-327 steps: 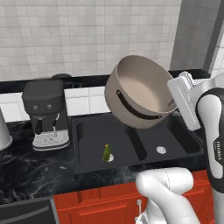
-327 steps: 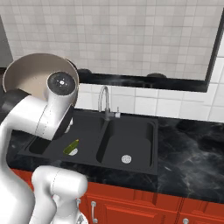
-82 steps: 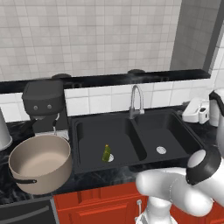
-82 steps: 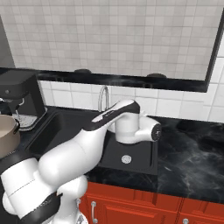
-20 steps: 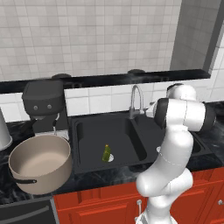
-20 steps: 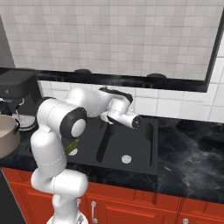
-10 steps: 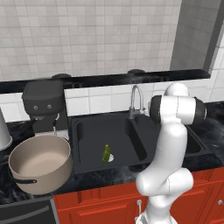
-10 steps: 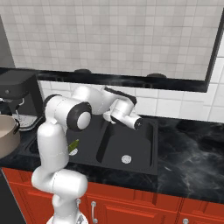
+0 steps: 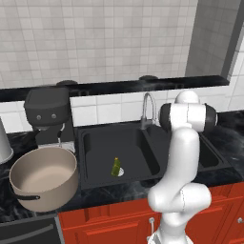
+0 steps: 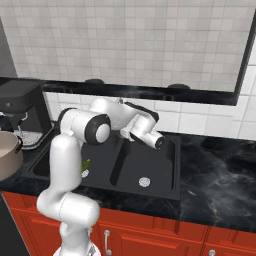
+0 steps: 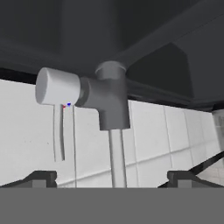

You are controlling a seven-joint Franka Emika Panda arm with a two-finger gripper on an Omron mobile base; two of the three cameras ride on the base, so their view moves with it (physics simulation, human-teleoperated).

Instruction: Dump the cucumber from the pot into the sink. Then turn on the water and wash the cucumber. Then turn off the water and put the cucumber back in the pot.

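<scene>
With the gripper (image 11: 112, 177) spread wide just short of the faucet (image 11: 109, 98), its side lever (image 11: 58, 131) could be missed and the spout nudged instead.

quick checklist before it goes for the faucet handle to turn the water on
1. Cucumber in the sink's left basin, by the drain: ok.
2. Pot parked upright on the counter, left of the sink: ok.
3. Gripper open, nothing held: ok.
4. Faucet handle ahead of the fingertips in the hand view, offset to one side: not ok.
5. Water off now: cannot tell.
</scene>
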